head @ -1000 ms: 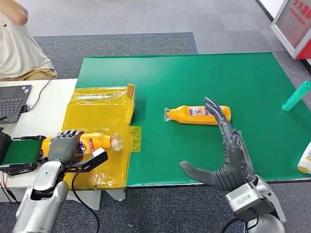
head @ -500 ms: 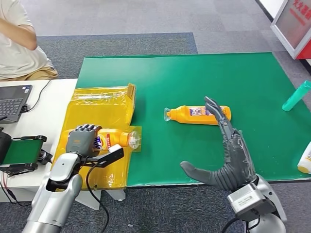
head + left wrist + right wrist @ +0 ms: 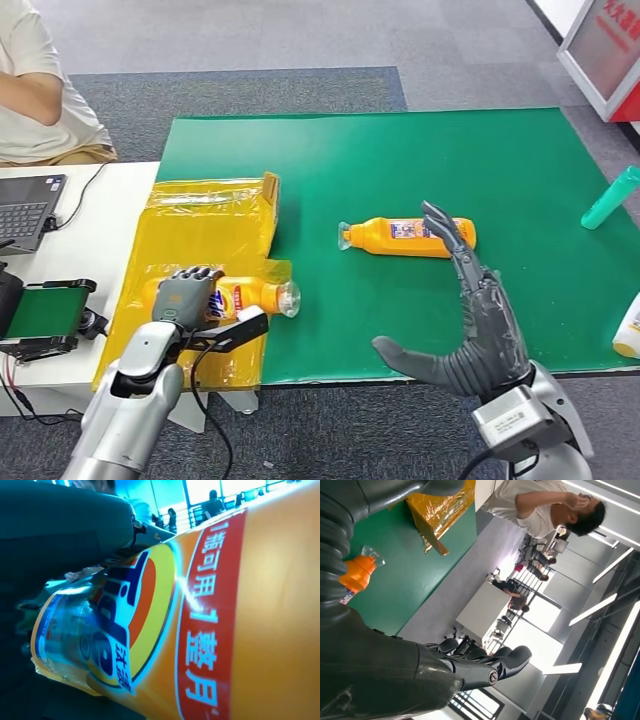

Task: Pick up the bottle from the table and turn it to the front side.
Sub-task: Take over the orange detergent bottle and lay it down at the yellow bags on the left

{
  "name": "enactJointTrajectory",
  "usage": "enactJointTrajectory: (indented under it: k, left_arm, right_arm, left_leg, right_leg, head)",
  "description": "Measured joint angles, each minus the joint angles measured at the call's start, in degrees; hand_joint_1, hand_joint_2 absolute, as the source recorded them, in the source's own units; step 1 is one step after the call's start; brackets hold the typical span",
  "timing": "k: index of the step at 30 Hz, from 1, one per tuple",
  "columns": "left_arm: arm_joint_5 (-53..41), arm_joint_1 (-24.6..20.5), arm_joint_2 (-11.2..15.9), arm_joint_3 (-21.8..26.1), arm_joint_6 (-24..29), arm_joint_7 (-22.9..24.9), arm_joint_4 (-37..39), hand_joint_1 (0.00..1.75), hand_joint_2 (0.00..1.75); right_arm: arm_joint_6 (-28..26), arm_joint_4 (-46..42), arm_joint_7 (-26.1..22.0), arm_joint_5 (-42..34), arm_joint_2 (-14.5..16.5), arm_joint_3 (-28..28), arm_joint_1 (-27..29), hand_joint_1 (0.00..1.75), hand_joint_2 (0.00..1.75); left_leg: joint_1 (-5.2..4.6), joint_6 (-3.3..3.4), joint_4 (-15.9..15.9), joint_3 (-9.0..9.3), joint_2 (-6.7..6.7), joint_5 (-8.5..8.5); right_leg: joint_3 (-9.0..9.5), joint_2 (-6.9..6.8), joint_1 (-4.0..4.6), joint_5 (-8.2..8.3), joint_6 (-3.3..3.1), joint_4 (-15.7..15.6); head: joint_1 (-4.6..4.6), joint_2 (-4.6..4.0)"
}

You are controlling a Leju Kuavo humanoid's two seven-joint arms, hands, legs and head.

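My left hand (image 3: 183, 294) grips an orange detergent bottle (image 3: 245, 296) lying sideways, its clear cap pointing right over the edge of the yellow plastic sheet (image 3: 204, 235). The left wrist view is close on that bottle's label (image 3: 151, 630). A second orange bottle (image 3: 392, 237) lies on its side on the green mat (image 3: 453, 160), cap to the left. My right hand (image 3: 475, 320) hovers open near the mat's front edge, fingertips close to that bottle's base. The right wrist view catches the second bottle's neck (image 3: 357, 572).
A teal bottle (image 3: 610, 198) and a white bottle (image 3: 628, 330) lie at the mat's right edge. A laptop (image 3: 26, 208) and a small green conveyor device (image 3: 45, 312) sit on the white table at left. A person (image 3: 38, 90) sits behind it.
My left hand has carried its bottle rightward, from beside the conveyor device to the yellow sheet's right edge. The right hand has held still. The person's arm has shifted.
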Motion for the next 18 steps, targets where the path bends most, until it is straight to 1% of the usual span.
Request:
enactJointTrajectory:
  k: [2, 3, 4, 6, 7, 8, 18]
  left_arm:
    - [0.0, 0.0, -0.1, 0.0, 0.3, 0.0, 0.6, 1.75, 1.75]
    - [0.0, -0.1, -0.2, 0.1, 0.5, 0.0, 0.9, 1.69, 1.75]
    - [0.0, -0.1, -0.3, 0.2, 0.7, 0.0, 1.1, 1.31, 1.75]
    - [0.0, -0.1, -0.6, 0.4, 0.8, 0.0, 1.4, 0.44, 1.75]
    - [0.0, 0.0, -0.8, 0.5, 0.9, 0.0, 1.4, 0.06, 1.75]
    - [0.0, 0.1, -1.0, 0.7, 1.1, 0.0, 1.5, 0.0, 1.75]
    - [0.0, 0.7, -2.6, 1.9, 1.6, -0.1, 1.7, 0.0, 1.75]
  right_arm:
    - [0.1, -0.2, -0.1, -0.1, -0.1, 0.0, 0.0, 0.0, 1.75]
    - [0.1, -0.3, -0.1, -0.1, -0.1, 0.0, 0.1, 0.0, 1.75]
    - [0.1, -0.4, -0.1, -0.1, -0.2, -0.1, 0.1, 0.0, 1.75]
    - [0.1, -0.5, -0.1, -0.1, -0.3, -0.1, 0.1, 0.0, 1.75]
    - [0.1, -0.6, -0.1, -0.1, -0.3, -0.1, 0.2, 0.0, 1.75]
    - [0.1, -0.6, -0.1, 0.0, -0.3, -0.2, 0.2, 0.0, 1.75]
    - [0.1, -0.8, 0.2, 0.2, -0.6, -1.0, 1.3, 0.0, 1.75]
  left_leg:
    - [0.0, 0.0, 0.0, 0.01, 0.0, 0.0]
    - [0.0, 0.0, 0.0, 0.01, 0.0, 0.0]
    - [0.0, 0.0, 0.0, 0.02, 0.0, 0.0]
    - [0.0, -0.01, 0.0, 0.02, 0.0, 0.0]
    - [0.0, -0.01, 0.0, 0.03, 0.0, 0.0]
    - [0.0, -0.01, 0.0, 0.03, 0.0, 0.0]
    - [0.0, 0.0, 0.0, 0.02, 0.0, 0.0]
  right_leg:
    - [0.01, 0.0, 0.0, 0.0, 0.0, 0.0]
    - [0.01, 0.0, 0.0, 0.0, 0.0, 0.0]
    - [0.01, 0.0, 0.0, 0.0, 0.0, 0.0]
    - [0.02, 0.0, 0.0, 0.0, -0.01, 0.0]
    - [0.02, 0.0, 0.01, 0.01, -0.01, 0.0]
    - [0.02, 0.0, 0.01, 0.01, -0.01, 0.0]
    - [0.02, 0.0, 0.01, 0.01, 0.0, 0.0]
  head:
    - [-0.01, 0.0]
    - [-0.01, 0.0]
    - [-0.01, 0.0]
    - [-0.01, 0.0]
    - [-0.01, 0.0]
    - [-0.01, 0.0]
    - [0.0, -0.01]
